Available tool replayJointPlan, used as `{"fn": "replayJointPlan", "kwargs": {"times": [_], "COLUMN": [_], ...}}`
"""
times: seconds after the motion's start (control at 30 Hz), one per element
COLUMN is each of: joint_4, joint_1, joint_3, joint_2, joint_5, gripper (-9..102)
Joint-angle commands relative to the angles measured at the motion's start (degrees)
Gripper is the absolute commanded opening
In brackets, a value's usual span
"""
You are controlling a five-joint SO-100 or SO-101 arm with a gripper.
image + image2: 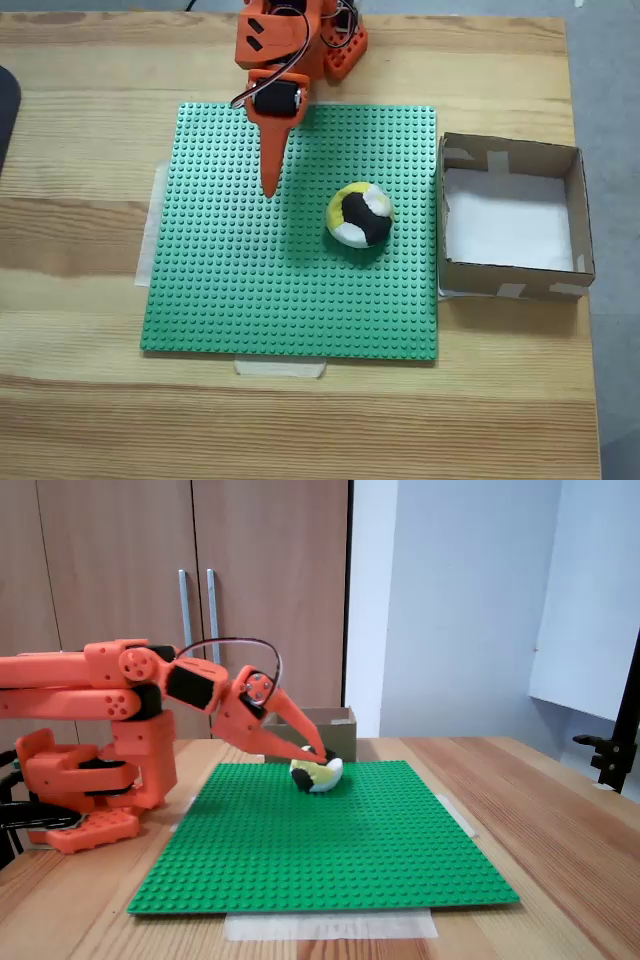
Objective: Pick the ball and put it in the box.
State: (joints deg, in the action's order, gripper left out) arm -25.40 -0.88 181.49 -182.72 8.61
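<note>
The ball point(360, 215), a small round one patched yellow, black and white, rests on the green studded baseplate point(250, 290) right of centre. My orange gripper point(270, 188) points down at the plate to the left of the ball and does not touch it; its fingers meet in one tip, shut and holding nothing. In the side-on fixed view the gripper point(319, 754) tip lines up with the upper part of the ball point(320, 776). The box point(512, 281), brown cardboard with a white bottom and taped corners, stands off the plate's right edge with nothing in it. It shows behind the ball as box point(336, 721).
The baseplate is taped to a wooden table point(90, 400). My arm's orange base point(90, 780) sits at the plate's far side in the top-down fixed view. A dark object point(6, 110) shows at the left edge. Cupboard doors point(200, 600) stand behind the table.
</note>
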Motion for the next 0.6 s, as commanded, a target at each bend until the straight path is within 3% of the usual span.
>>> {"fn": "replayJointPlan", "kwargs": {"times": [0.0,0.57], "joint_4": [0.62,-3.69], "joint_1": [0.79,1.32], "joint_3": [-2.72,-23.12], "joint_2": [2.37,17.67], "joint_5": [0.62,-2.02], "gripper": [-1,-1]}}
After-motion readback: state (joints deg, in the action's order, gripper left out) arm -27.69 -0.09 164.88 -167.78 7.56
